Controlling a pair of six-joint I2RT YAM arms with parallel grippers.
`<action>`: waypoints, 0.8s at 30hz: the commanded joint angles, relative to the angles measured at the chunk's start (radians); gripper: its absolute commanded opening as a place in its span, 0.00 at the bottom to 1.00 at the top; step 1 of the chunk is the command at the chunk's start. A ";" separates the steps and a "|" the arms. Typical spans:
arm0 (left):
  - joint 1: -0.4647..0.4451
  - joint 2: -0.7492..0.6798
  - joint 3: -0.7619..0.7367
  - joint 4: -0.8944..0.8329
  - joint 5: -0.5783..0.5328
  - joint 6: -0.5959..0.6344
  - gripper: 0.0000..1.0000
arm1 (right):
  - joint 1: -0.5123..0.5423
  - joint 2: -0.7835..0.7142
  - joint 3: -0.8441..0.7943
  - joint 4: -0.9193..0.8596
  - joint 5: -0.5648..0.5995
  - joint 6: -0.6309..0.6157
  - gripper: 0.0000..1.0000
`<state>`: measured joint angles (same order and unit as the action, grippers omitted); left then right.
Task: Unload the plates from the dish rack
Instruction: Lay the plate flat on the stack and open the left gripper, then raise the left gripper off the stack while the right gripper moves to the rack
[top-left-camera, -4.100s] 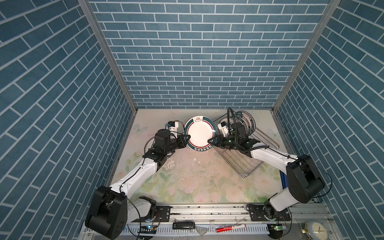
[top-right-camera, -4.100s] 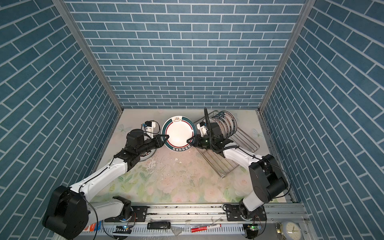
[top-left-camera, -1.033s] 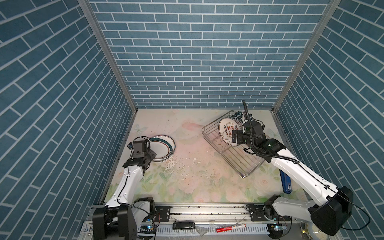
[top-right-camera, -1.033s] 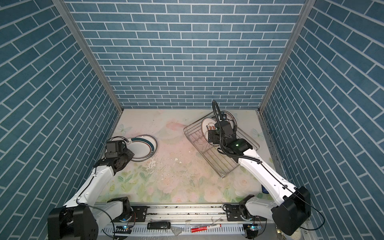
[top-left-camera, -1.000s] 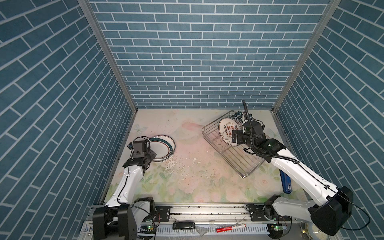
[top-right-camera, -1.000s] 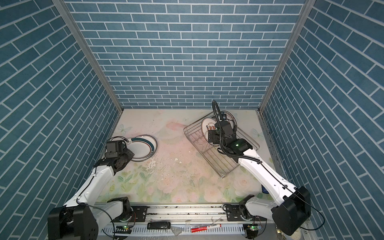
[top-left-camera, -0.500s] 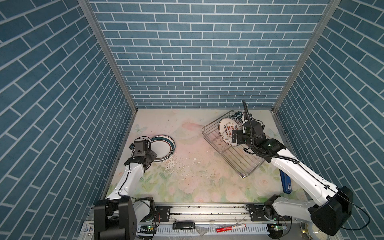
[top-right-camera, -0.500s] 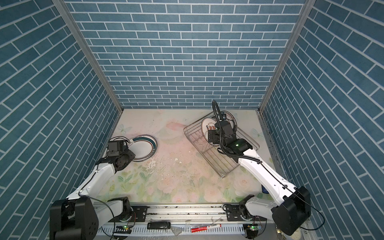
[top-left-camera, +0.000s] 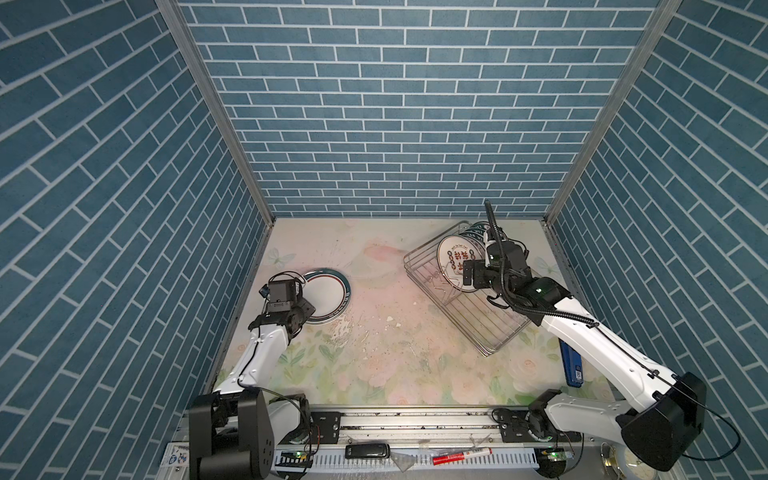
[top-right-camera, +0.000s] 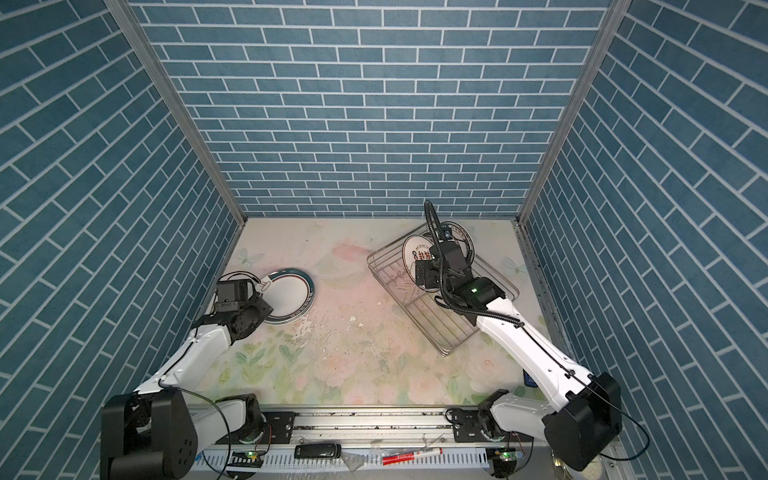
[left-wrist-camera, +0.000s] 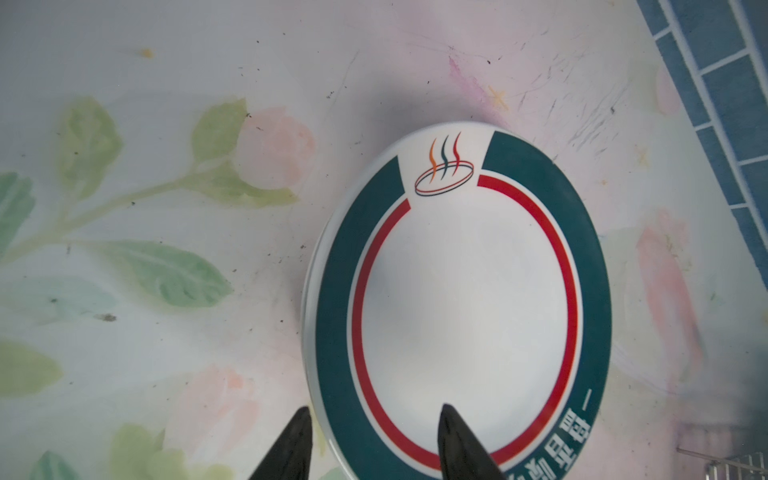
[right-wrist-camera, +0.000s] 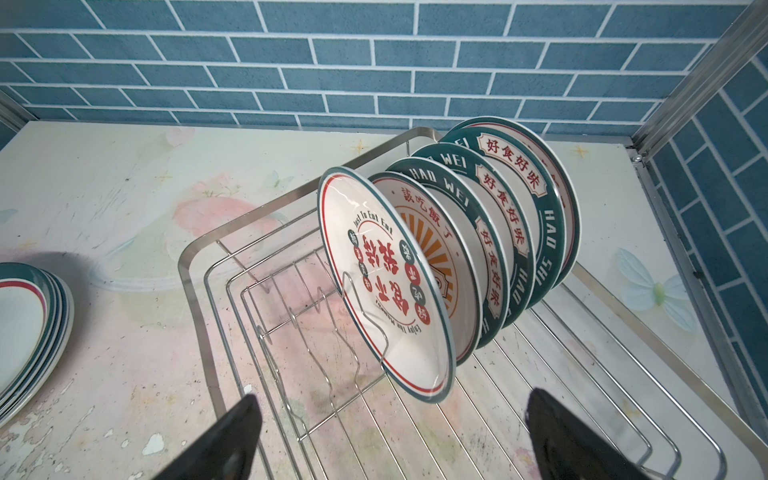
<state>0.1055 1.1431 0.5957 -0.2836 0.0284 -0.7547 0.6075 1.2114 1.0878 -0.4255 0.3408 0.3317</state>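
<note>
My left gripper hangs low over the stack of round white plates with dark green and red rim bands. The stack lies flat on the pale floral-print tabletop, at the centre left of both top views. My 2 black fingers there stand apart, 1 outside the top plate and 1 over its white centre. The rim runs between them and they clamp nothing; whether either tip touches the plate I cannot tell.

My right gripper hovers above the shiny silver wire dish rack, which sits at an angle right of centre in both top views, near the back wall. Those fingers are spread wide and hold nothing. They face the front plate, white with red characters, which stands on edge in the zigzag slots. Behind it, by my count, 5 more plates stand in a row: 1 with an orange sunburst, then several with dark green lettered rims.
</note>
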 joint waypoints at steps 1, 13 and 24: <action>0.005 -0.029 -0.016 0.061 0.035 0.018 0.58 | -0.006 -0.006 -0.010 0.017 -0.027 -0.039 0.99; 0.004 -0.125 -0.045 0.159 0.129 0.030 0.99 | -0.044 0.067 0.021 -0.023 -0.033 -0.063 0.99; -0.097 0.113 0.073 0.206 0.265 0.031 0.99 | -0.066 0.150 0.040 -0.009 -0.071 -0.069 0.87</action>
<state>0.0505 1.2266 0.6086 -0.0933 0.2573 -0.7410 0.5465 1.3491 1.0893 -0.4339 0.2852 0.2897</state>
